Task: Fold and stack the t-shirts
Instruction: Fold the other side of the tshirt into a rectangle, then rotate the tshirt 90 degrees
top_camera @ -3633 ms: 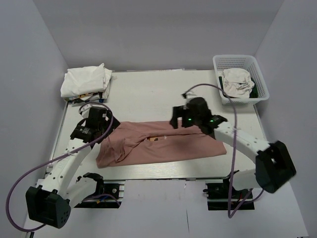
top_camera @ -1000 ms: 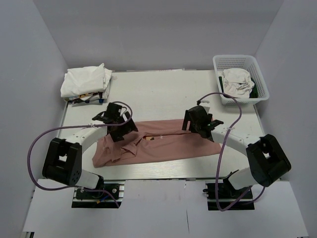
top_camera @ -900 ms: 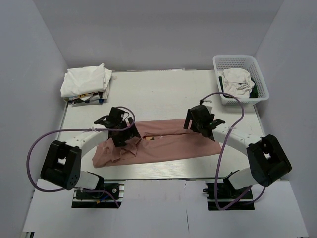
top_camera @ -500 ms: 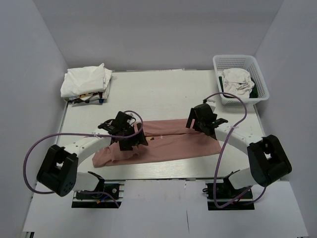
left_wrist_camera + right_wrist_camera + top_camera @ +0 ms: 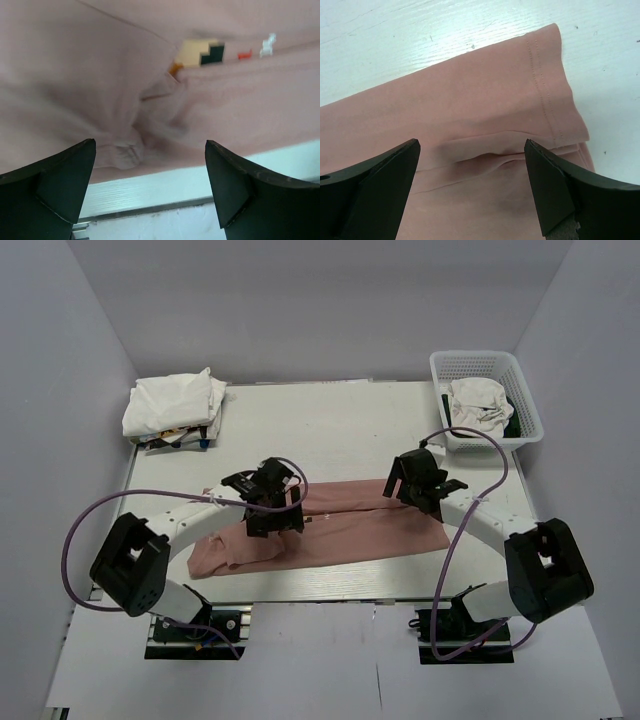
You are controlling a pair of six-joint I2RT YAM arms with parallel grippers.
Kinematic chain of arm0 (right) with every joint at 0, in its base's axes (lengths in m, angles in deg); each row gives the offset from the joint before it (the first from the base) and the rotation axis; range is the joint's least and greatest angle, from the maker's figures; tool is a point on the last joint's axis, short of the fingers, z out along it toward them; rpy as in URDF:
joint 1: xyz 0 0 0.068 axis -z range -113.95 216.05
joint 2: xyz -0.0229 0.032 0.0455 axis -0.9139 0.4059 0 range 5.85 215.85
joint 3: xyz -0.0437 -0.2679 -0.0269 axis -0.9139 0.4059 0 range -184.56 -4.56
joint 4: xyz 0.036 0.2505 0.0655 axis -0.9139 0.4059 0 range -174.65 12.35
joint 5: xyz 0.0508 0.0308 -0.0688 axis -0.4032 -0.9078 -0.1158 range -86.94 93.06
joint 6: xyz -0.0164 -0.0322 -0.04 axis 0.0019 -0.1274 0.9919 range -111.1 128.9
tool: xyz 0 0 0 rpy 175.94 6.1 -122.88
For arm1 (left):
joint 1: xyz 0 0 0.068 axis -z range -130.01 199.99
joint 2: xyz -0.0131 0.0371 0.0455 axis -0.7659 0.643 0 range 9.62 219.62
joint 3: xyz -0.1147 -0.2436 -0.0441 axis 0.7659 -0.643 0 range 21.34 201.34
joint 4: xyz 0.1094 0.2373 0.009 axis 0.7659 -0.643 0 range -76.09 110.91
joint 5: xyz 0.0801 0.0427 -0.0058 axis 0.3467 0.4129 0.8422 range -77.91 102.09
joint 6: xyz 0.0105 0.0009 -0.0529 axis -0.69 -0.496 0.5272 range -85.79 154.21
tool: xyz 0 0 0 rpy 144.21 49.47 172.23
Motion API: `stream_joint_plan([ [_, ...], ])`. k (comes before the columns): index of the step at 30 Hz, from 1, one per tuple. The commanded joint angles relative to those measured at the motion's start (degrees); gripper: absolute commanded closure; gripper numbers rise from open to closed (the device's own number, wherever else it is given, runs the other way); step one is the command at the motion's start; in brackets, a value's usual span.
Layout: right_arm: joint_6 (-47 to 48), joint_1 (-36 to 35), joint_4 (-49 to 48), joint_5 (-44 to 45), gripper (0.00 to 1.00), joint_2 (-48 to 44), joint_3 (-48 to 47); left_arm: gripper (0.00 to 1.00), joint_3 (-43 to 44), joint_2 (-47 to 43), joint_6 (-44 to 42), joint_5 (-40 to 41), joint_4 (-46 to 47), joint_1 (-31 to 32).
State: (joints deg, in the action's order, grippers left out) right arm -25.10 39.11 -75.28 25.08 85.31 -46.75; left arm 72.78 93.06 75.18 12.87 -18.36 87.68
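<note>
The dusty-pink t-shirt (image 5: 350,532) lies as a long folded strip across the near middle of the table. My left gripper (image 5: 272,512) hovers open over its left-centre. In the left wrist view (image 5: 150,197) it sits above rumpled pink cloth (image 5: 90,75) with the pixel print (image 5: 202,52) showing. My right gripper (image 5: 415,482) hovers open over the shirt's right end. In the right wrist view (image 5: 470,200) it is above a fold crease and the hemmed edge (image 5: 545,100). Folded white t-shirts (image 5: 172,403) are stacked at the back left. Neither gripper holds anything.
A white mesh basket (image 5: 528,405) at the back right holds a crumpled white t-shirt (image 5: 478,403). Grey walls close in the left, right and back. The table's front edge (image 5: 165,207) lies just past the pink cloth in the left wrist view.
My left gripper has moved right along the shirt, from its left end to near the print. My right gripper has shifted slightly right. The shirt's left part lies about as wide as before.
</note>
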Motion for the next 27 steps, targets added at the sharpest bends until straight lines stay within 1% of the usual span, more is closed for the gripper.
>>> stream_joint_plan([
  [1,1.0,0.7,-0.7,2.5,0.1,0.9,-1.8,0.0,5.0,-4.4,4.3,14.5,-7.4,-0.4],
  [3,2.3,1.3,-1.5,2.4,0.1,2.5,-3.8,0.0,5.7,-5.3,7.3,18.5,-10.8,-1.7],
  [4,2.2,1.4,-1.5,2.2,0.1,4.1,-4.2,0.0,7.3,-5.8,8.0,22.1,-11.4,-1.7],
  [5,2.4,1.5,-1.9,2.5,0.1,5.5,-5.9,0.0,7.9,-5.3,8.9,22.9,-12.2,-2.2],
  [7,2.3,1.5,-1.9,2.2,0.1,7.9,-6.8,0.0,7.9,-3.9,9.5,21.6,-12.2,-3.0],
  [10,2.4,2.1,-3.1,0.1,0.1,11.1,-7.6,0.0,8.4,1.4,11.0,18.8,-12.2,-4.5],
  [11,2.7,2.2,-3.8,-0.7,0.1,11.7,-7.7,0.0,7.8,2.9,11.6,18.3,-12.8,-6.0],
  [12,2.6,2.5,-3.7,-2.2,0.1,13.2,-8.0,0.0,6.9,5.1,11.6,18.3,-11.7,-6.6],
  [15,1.0,2.6,-4.4,-5.5,0.1,15.2,-6.9,0.0,5.8,8.0,12.1,17.0,-7.6,-9.4],
  [17,-1.4,2.6,-4.5,-6.6,0.1,15.7,-6.1,0.0,7.8,13.0,11.0,16.5,-6.0,-10.9],
  [18,-2.2,2.6,-4.2,-7.6,0.1,15.6,-4.1,0.0,10.1,15.0,11.0,16.5,-5.1,-11.9],
  [19,-3.5,2.4,-3.6,-7.8,0.1,14.9,-3.3,0.0,13.1,19.4,10.3,16.5,-4.2,-12.6],
  [20,-5.0,2.2,-3.4,-7.8,0.1,14.1,-2.5,0.0,13.2,21.8,10.3,16.5,-4.2,-12.6],
  [21,-5.7,1.9,-3.5,-8.6,0.1,11.4,0.8,0.0,16.7,24.0,10.3,16.5,-4.9,-13.3],
  [23,-7.8,1.4,-4.8,-10.3,0.1,9.2,4.5,0.0,21.4,27.7,8.9,17.1,-4.9,-13.9],
  [25,-8.1,-0.4,-5.4,-11.9,0.1,5.0,8.8,0.0,24.4,32.4,7.6,17.6,-2.7,-13.9],
  [27,-7.8,-2.4,-4.5,-11.9,0.1,2.7,10.2,0.0,31.4,36.2,4.0,15.8,-1.0,-14.5],
])
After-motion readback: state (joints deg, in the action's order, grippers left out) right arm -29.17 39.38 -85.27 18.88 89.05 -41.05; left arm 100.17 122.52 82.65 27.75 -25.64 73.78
